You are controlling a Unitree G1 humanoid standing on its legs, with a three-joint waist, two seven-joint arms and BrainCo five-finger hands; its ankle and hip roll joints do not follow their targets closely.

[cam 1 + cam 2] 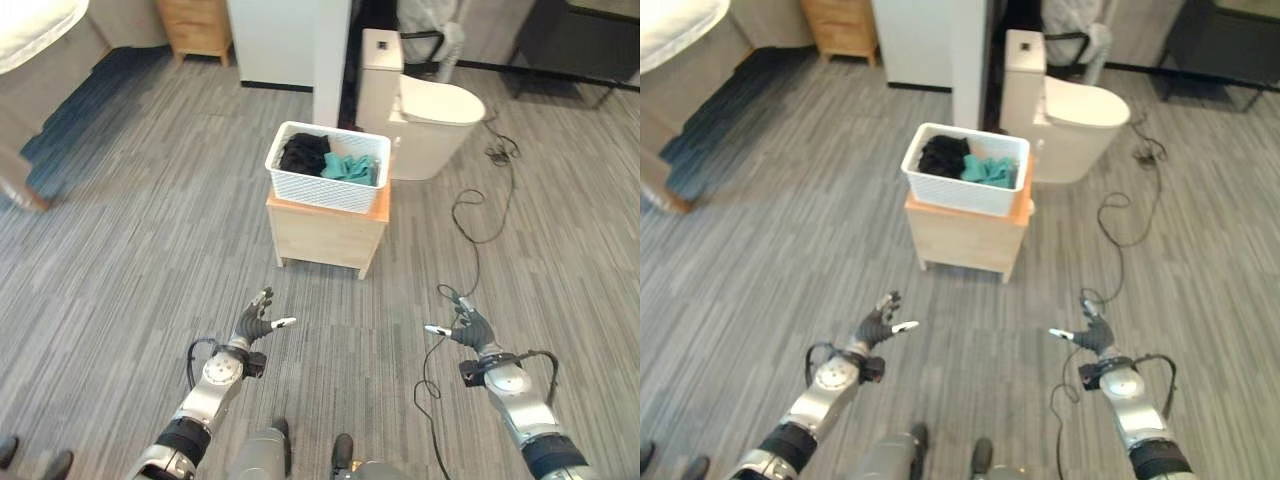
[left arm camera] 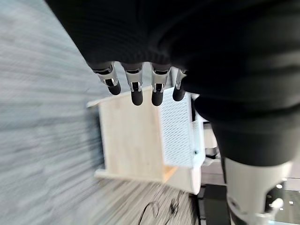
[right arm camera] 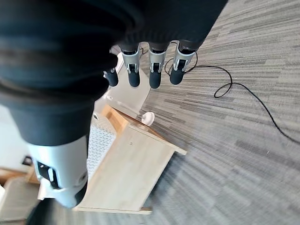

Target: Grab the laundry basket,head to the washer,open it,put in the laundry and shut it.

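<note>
Laundry basket (image 1: 327,167) on a small cabinet (image 1: 326,232), clothes (image 1: 330,157) in the basket, toilet (image 1: 420,112) behind to the right

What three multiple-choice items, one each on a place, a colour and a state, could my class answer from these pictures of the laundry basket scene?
1. Where does the laundry basket stand?
A. on the floor
B. on the small wooden stand
C. on a bed

2. What colours are the clothes in it?
A. black and teal
B. red and yellow
C. all white

3. How are the left robot hand and right robot hand?
A. both clasp the basket
B. one holds clothes
C. both open, short of the basket

Answers: 1 B, the basket rests on the stand's top. 2 A, a black heap beside a teal one. 3 C, fingers spread over bare floor.
</note>
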